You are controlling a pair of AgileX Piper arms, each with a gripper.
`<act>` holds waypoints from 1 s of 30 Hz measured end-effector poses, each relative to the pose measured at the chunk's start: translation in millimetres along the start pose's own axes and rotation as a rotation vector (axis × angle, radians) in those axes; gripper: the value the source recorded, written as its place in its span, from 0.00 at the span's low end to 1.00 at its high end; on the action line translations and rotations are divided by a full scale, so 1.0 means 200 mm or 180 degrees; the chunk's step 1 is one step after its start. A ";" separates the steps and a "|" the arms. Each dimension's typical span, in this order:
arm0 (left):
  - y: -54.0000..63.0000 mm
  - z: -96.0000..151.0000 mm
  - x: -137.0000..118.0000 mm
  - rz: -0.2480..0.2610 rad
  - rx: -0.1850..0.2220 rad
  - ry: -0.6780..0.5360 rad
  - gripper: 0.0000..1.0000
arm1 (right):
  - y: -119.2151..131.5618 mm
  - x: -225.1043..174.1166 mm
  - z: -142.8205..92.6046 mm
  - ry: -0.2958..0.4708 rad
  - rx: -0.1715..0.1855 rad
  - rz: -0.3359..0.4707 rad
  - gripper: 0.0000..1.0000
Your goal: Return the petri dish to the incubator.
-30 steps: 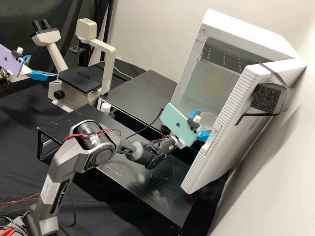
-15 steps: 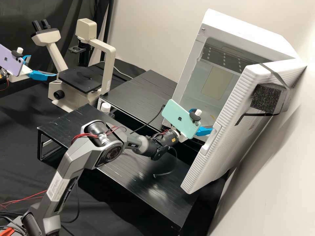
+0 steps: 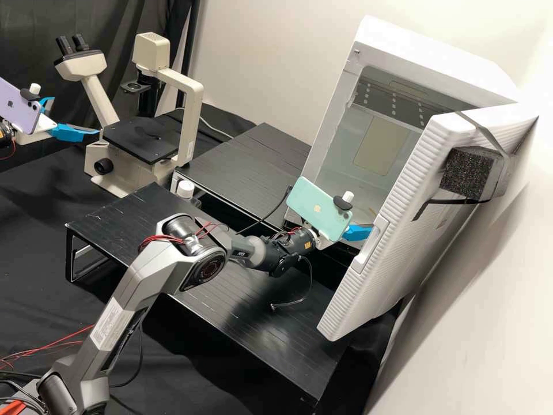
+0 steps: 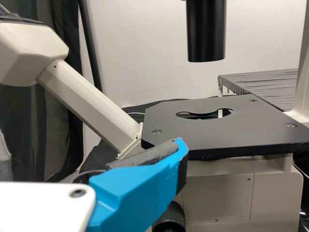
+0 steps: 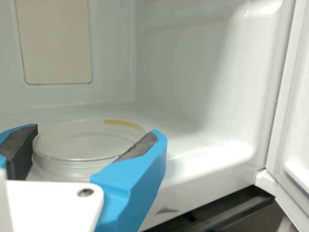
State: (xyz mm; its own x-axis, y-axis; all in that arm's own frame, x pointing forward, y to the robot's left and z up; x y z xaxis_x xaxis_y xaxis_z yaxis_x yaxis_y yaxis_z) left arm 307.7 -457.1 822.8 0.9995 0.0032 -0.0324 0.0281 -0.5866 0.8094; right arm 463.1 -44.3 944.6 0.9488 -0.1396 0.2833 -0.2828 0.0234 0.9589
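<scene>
Holding the dish (image 5: pixel 79 165) in the incubator (image 3: pixel 438 55) with our right pincer (image 3: pixel 358 232), left pincer (image 3: pixel 75 115) wide, we have black-draped tabletop (image 3: pixel 40 300) below, pale wall (image 3: pixel 489 305) at right.

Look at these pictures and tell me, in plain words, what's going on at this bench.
The right gripper holds a clear petri dish between its fingers, just inside the white incubator, whose door is open. The dish is not yet released; whether it touches the incubator's floor, I cannot tell. The left gripper is open and empty beside the microscope.
</scene>
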 end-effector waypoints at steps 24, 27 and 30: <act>0.00 0.00 0.00 0.0000 0.0000 0.0000 1.00 | 0.00 0.05 0.01 -0.0002 -0.0116 0.0040 1.00; 0.00 0.00 0.00 0.0000 0.0000 0.0000 1.00 | 0.00 0.05 0.01 -0.0028 -0.0114 0.0019 1.00; 0.00 0.00 0.00 0.0000 0.0000 0.0000 1.00 | -0.01 0.05 0.01 -0.0040 -0.0112 0.0008 1.00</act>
State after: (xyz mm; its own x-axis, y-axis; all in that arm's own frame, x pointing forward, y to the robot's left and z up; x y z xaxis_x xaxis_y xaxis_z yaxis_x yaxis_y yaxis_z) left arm 307.7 -457.1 822.8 0.9995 0.0032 -0.0324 0.0281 -0.5866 0.8094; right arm 473.5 -48.3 946.5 0.9462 -0.1520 0.2857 -0.2800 0.0584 0.9582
